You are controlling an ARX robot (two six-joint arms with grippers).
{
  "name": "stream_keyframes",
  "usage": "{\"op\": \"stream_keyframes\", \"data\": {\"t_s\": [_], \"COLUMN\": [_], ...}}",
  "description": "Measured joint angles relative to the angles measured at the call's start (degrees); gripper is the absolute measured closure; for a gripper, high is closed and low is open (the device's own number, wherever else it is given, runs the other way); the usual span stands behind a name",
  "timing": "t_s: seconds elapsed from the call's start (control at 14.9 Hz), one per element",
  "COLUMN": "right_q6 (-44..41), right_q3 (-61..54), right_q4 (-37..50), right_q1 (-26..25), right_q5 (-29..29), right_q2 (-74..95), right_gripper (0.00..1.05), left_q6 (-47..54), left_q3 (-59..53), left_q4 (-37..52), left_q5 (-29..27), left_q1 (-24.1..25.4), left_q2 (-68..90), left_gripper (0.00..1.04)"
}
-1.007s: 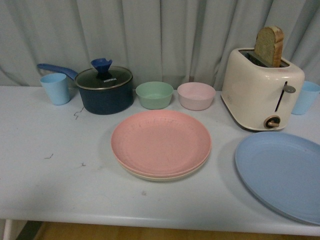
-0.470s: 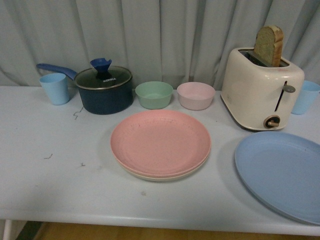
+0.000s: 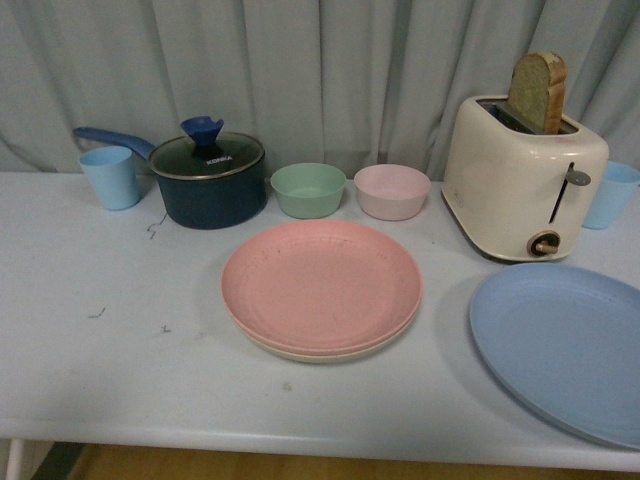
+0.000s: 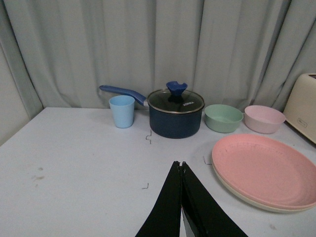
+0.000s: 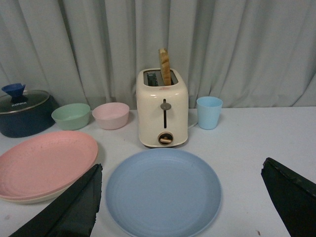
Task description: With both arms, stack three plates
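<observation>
The pink plate [image 3: 320, 284] lies on top of the beige plate [image 3: 300, 352] at the table's middle; only the beige rim shows beneath it. The light blue plate [image 3: 565, 345] lies alone at the front right. Neither arm appears in the front view. In the left wrist view my left gripper [image 4: 180, 164] is shut with nothing in it, above bare table to the left of the pink plate [image 4: 266, 169]. In the right wrist view my right gripper [image 5: 181, 185] stands wide open, its fingers [image 5: 74, 207] on either side of the blue plate [image 5: 163, 191] and apart from it.
Along the back stand a light blue cup [image 3: 110, 177], a dark blue lidded pot [image 3: 208, 180], a mint bowl [image 3: 309, 189], a pink bowl [image 3: 392, 191], a cream toaster [image 3: 523, 180] holding bread, and another blue cup [image 3: 610, 194]. The table's front edge [image 3: 300, 445] is close.
</observation>
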Motion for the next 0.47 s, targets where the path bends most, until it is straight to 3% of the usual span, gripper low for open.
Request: {"op": "stream_keyframes", "data": {"t_s": [0.27,0.34,0.4,0.47], "right_q6": [0.0,0.0,0.0,0.0], "right_q3": [0.0,0.0,0.0,0.0], "right_q4": [0.0,0.0,0.0,0.0], "right_q1": [0.0,0.0,0.0,0.0], "right_q5": [0.0,0.0,0.0,0.0], "right_q2": [0.0,0.0,0.0,0.0], "right_gripper": [0.06,0.06,0.06,0.06], "left_q6": [0.0,0.0,0.0,0.0], "left_q3": [0.0,0.1,0.0,0.3], "left_q4": [-4.1,-6.8,-15.1,-13.5], "left_q5": [0.0,0.0,0.1,0.1], "left_q1": [0.0,0.0,0.0,0.0], "left_q2": [-4.0,-6.0,-12.2,-13.9], "left_gripper": [1.03,1.03,1.03,1.03]}}
